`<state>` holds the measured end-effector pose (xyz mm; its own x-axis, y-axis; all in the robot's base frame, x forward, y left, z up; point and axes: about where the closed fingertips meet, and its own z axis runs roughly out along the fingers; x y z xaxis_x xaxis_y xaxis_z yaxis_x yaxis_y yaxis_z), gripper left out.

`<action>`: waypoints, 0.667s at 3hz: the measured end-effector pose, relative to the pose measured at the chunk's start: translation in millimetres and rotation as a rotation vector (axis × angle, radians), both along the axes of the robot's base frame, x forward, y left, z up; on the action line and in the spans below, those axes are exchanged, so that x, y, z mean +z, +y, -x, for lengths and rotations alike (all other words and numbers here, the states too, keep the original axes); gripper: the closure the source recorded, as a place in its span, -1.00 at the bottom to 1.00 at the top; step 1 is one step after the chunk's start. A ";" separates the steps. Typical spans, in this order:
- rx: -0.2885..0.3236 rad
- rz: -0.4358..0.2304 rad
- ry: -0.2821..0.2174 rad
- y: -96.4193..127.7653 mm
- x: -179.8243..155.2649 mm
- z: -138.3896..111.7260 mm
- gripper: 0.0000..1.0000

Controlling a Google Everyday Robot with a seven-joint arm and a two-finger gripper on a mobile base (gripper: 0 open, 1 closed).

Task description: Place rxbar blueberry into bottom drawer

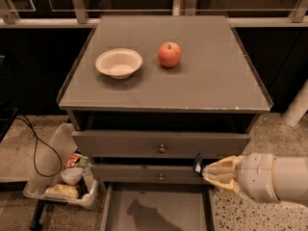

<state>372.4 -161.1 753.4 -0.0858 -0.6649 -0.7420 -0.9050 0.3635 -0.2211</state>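
Note:
My gripper (208, 171) comes in from the lower right, at the level of the middle drawer front and above the right edge of the open bottom drawer (156, 208). Its fingers are shut on the rxbar blueberry (198, 164), of which only a small dark blue end with white marks shows at the fingertips. The bottom drawer is pulled out; its flat grey floor carries only the arm's shadow.
On the cabinet top stand a white bowl (119, 62) and a red apple (169, 54). The two upper drawers (161, 146) with round knobs are closed. A plastic bin (62, 179) of snacks and a black cable (36, 150) are on the floor at left.

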 end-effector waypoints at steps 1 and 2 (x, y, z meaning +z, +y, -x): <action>-0.028 0.024 -0.004 5.5 -50.5 -20.1 1.00; -0.082 0.057 0.000 -4.6 -86.9 -41.3 1.00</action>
